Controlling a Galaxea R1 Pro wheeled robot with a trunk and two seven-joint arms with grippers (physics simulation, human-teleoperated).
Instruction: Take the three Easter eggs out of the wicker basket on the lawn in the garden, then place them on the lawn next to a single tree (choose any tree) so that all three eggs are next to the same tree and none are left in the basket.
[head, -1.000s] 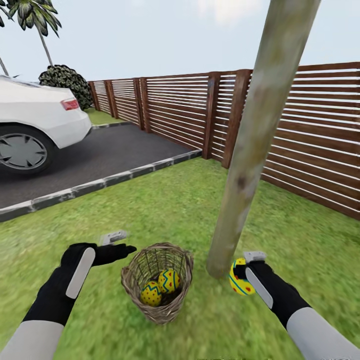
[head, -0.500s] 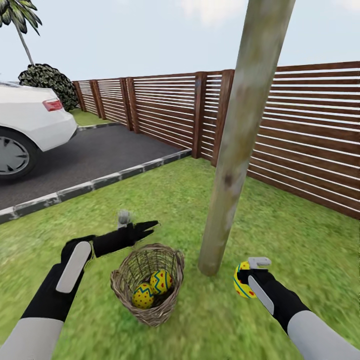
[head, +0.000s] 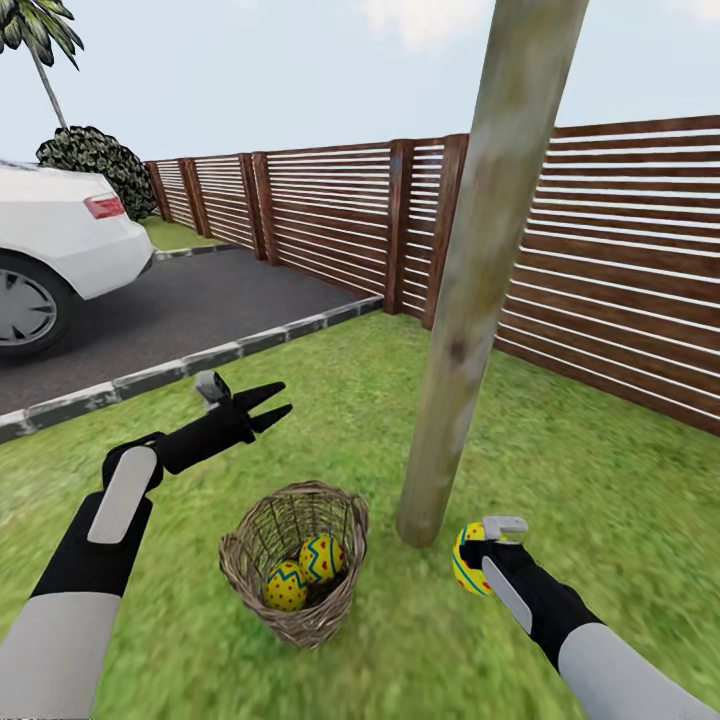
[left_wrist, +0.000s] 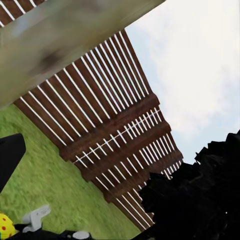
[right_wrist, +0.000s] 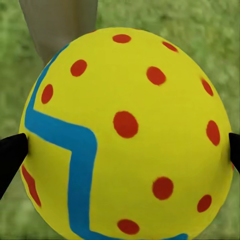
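The wicker basket (head: 292, 600) stands on the lawn (head: 330, 430) just left of the tree (head: 470, 300). Two yellow Easter eggs (head: 285, 588) (head: 322, 556) lie inside it. My right gripper (head: 468, 556) is shut on another Easter egg (head: 462, 572), low over the grass just right of the trunk's foot. The right wrist view shows this egg (right_wrist: 125, 135) between two black fingertips (right_wrist: 10, 155), with the trunk (right_wrist: 60, 20) behind. My left gripper (head: 280, 400) hangs open and empty, up and behind-left of the basket. In the left wrist view I see the trunk (left_wrist: 60, 45) and the held egg (left_wrist: 5, 226).
A slatted wooden fence (head: 620, 260) runs behind the tree. A stone kerb (head: 200, 362) separates the grass from an asphalt driveway (head: 200, 300), where a white car (head: 50, 250) is parked at the left. A dark bush (head: 95, 160) stands far back.
The head camera has panned right. My left arm has lifted up and away from the basket, and its fingers have spread. The right gripper still holds its egg near the trunk.
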